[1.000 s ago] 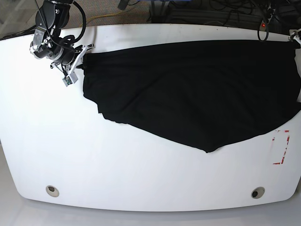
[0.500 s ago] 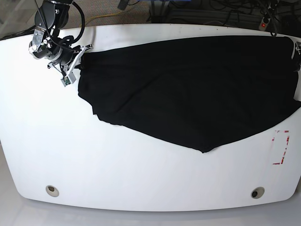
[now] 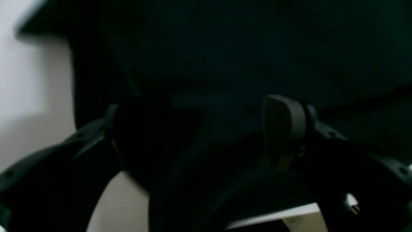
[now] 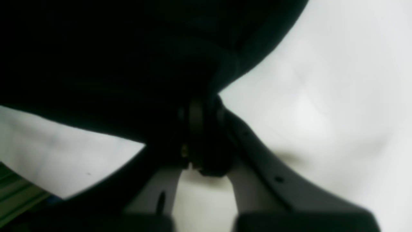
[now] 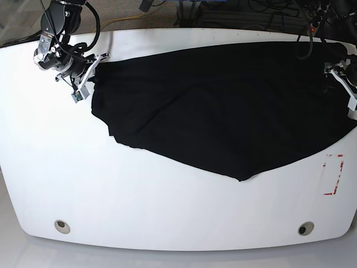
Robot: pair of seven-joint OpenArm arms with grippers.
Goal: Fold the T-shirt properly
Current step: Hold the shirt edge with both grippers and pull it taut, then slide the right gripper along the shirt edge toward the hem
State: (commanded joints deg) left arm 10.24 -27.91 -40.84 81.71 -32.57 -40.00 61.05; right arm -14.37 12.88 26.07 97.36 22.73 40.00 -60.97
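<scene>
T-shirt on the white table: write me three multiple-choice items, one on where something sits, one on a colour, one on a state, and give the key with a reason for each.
1. Where does the red-striped marking sit in the base view?
A. near the table's right edge
B. at the table's left edge
C. under the T-shirt's middle

2. What colour is the T-shirt?
A. white
B. black
C. red

3. What is the right pincer doing?
A. hanging open above the bare table
B. shut on the T-shirt
C. holding a cable

Key:
1 A, the marking lies on the white table just beyond the cloth's lower right edge.
2 B, the cloth is plain black with no print.
3 B, the right wrist view shows its fingers closed together with black fabric bunched between them.
</scene>
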